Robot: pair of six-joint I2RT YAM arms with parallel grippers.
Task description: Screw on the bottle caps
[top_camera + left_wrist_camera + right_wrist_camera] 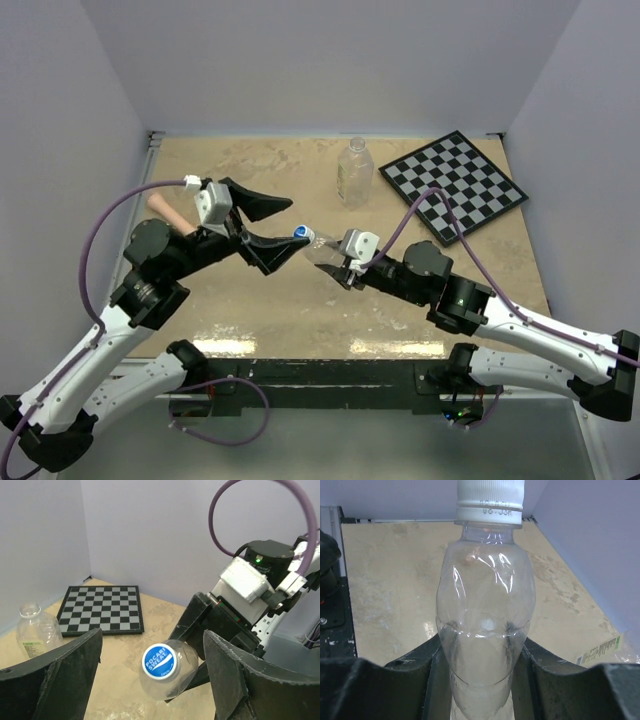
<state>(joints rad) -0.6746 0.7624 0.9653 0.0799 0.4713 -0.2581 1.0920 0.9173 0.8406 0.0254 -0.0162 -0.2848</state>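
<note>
Tan tabletop point(250, 300), lavender walls. The right gripper point(338, 262) is clenched around the small bottle point(485, 615), held sideways. Its blue-topped cap point(160, 661) sits between the left gripper's point(293, 222) released, wide-spread jaws, touching neither. Well beyond both, the large bottle point(354, 172) stands upright, open-mouthed, near the checkerboard point(455, 183).

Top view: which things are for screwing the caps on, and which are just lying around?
For the job:
small bottle, held in the right gripper
blue cap, on the small bottle
wide bottle, no cap on it

Just lying about:
checkerboard
pink stick
</note>
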